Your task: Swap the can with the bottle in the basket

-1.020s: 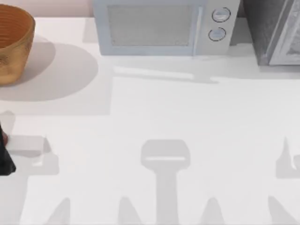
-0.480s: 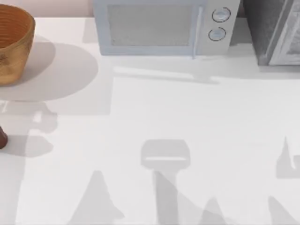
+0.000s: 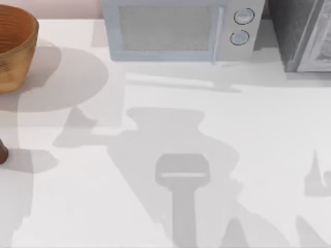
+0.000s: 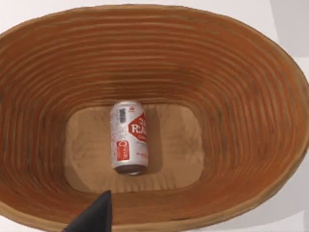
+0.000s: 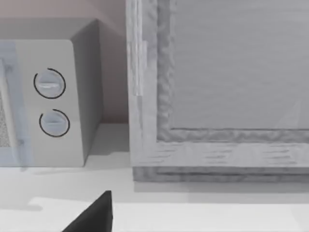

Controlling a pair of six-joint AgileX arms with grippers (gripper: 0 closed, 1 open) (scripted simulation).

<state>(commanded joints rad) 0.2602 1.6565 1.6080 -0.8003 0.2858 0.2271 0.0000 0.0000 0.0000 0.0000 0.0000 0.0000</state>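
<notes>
Basket [image 3: 13, 49]: big woven orange-brown bowl at the table's [image 3: 207, 129] far left corner, partly cut off by the top view's left edge.
Can [image 4: 128, 137]: white w/ red label, lying on its side on the basket's flat floor, roughly centred, seen in the left wrist view; it touches the floor, not the walls.
Left gripper [image 4: 94, 215]: hangs above the basket, looking straight down into it; one dark fingertip shows at the frame's lower edge, well apart from the can. Can't tell if its fingers are apart or together.
Right gripper [image 5: 91, 215]: idle near the table's far right, facing the microwave [image 5: 48, 104] and a grey cabinet [image 5: 217, 87]. Finger state: can't tell.
Small dark-red object [image 3: 2, 153]: at the table's left edge, mostly cut off; possibly the bottle, too little visible to say.
Progress: early, by my reading. Can not yet gripped or lifted out. Left to do: descend, grasp can, remove it, then put the bottle into the basket.
</notes>
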